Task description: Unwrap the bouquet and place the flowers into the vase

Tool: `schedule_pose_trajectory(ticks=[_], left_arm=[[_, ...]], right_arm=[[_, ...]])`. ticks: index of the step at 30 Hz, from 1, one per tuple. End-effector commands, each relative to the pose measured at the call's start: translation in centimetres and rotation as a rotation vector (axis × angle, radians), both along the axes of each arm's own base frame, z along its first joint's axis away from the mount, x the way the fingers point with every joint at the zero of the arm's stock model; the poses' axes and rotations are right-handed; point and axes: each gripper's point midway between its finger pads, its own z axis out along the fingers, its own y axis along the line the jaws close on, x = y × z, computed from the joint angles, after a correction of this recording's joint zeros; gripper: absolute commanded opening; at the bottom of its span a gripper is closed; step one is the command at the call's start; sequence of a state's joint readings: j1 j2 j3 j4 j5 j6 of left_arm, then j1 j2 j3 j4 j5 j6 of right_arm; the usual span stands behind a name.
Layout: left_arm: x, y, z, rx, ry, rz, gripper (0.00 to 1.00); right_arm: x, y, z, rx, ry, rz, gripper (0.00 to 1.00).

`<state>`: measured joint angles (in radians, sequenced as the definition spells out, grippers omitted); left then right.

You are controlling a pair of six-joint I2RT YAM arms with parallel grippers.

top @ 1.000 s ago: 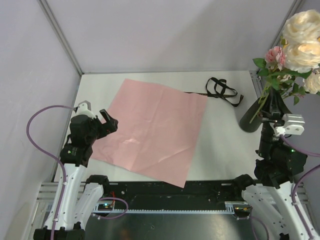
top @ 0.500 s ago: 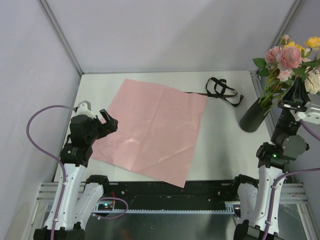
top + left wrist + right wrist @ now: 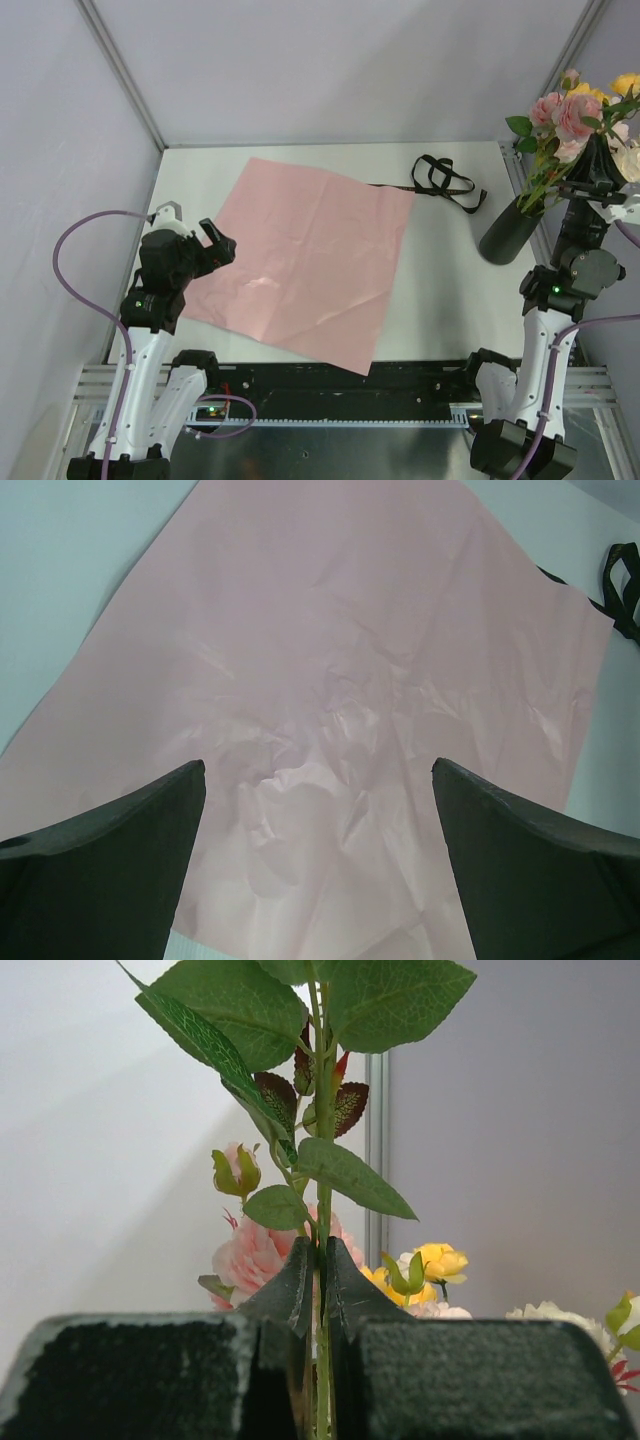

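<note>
The flowers (image 3: 562,108), pink, yellow and white blooms on green stems, stand at the far right, and their stems run down toward the mouth of the dark vase (image 3: 505,236). My right gripper (image 3: 597,168) is shut on a green stem (image 3: 322,1380) just below the leaves, with a pink bloom (image 3: 250,1256) and a yellow one (image 3: 441,1260) behind the fingers. Whether the stem ends are inside the vase is hidden. The bouquet's pink paper (image 3: 310,255) lies spread flat. My left gripper (image 3: 214,246) hovers open over its left edge, nothing between the fingers (image 3: 120,850).
The black ribbon (image 3: 446,181) lies loose on the white table behind the paper's far right corner, also seen as the ribbon (image 3: 622,575) in the left wrist view. Grey walls close the table at the back and sides. A metal post (image 3: 520,175) runs beside the vase.
My right gripper has carried the flowers rightward and farther back, and the big white blooms it holds have left the view, baring smaller pink and yellow ones over the vase. The left arm, paper and ribbon have not moved.
</note>
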<state>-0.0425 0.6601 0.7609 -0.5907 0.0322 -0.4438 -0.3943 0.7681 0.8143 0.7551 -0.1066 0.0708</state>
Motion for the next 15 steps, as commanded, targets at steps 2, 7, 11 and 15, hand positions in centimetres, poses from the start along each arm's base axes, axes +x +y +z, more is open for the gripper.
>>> schedule_pose_trajectory(ticks=[2,7,11,15], left_arm=[[0.3,0.1,2.0,0.0,-0.054,-0.003,1.0],[0.3,0.0,1.9,-0.001,-0.053,-0.005,1.0],[0.3,0.1,1.9,0.0,-0.052,-0.003,1.0],[0.3,0.1,1.8,0.001,-0.05,0.0,1.0]], right_arm=[[-2.0,0.5,3.7,-0.08,-0.106,-0.033,0.0],[-1.6,0.2,4.1,-0.088,-0.108,-0.043,0.0],[-1.0,-0.3,3.7,-0.072,-0.095,-0.048,0.0],[-0.3,-1.0,2.8,-0.044,-0.071,-0.054,0.0]])
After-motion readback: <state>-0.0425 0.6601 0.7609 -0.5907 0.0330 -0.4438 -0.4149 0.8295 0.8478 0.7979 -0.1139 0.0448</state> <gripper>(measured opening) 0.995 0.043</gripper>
